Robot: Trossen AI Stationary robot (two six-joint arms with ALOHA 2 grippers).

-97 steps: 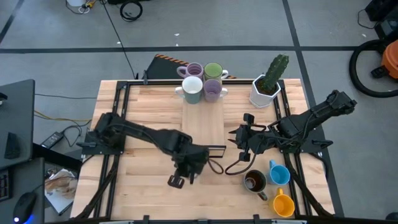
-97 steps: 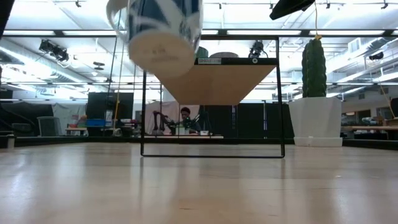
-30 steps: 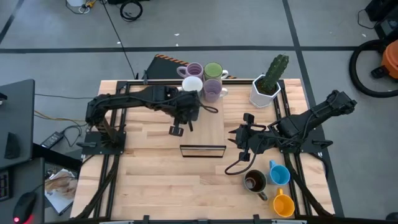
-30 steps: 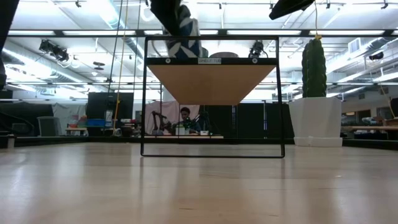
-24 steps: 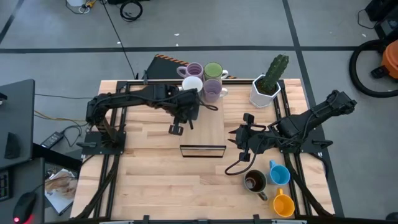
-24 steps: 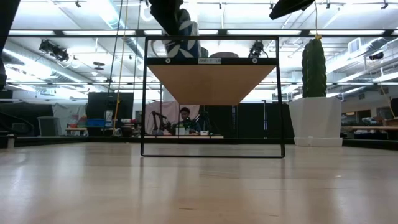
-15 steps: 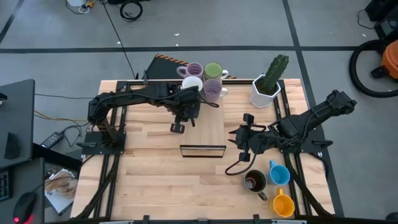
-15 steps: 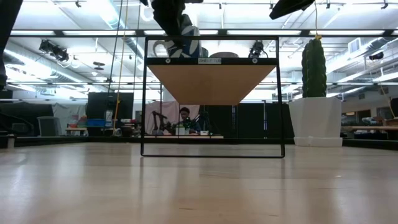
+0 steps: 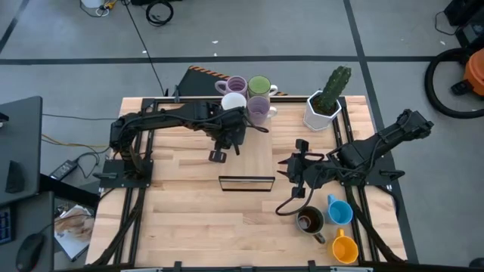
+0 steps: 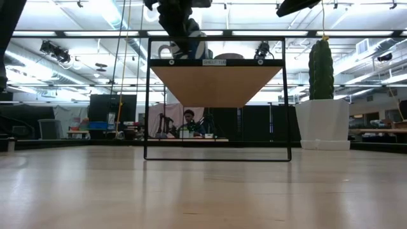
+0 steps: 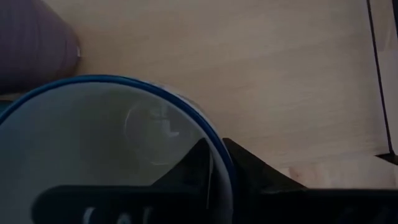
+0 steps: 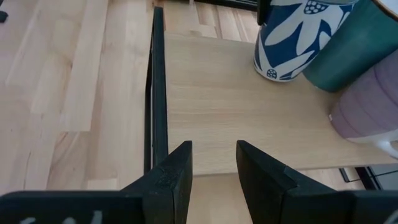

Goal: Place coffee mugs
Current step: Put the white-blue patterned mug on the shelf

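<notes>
Pinching rim of white mug (image 12: 297, 38), blue leaf print: left gripper (image 9: 231, 133); right gripper (image 9: 297, 168) spread.

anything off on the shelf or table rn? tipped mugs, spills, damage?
Nothing stands out. The mugs on the raised shelf stand upright, including the blue-and-white mug the left gripper is setting down. The brown mug, blue mug and orange mug stand upright near the right gripper. No spills.

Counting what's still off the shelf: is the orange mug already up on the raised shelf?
No, the orange mug sits on the table's near right corner, beside the blue mug.
</notes>
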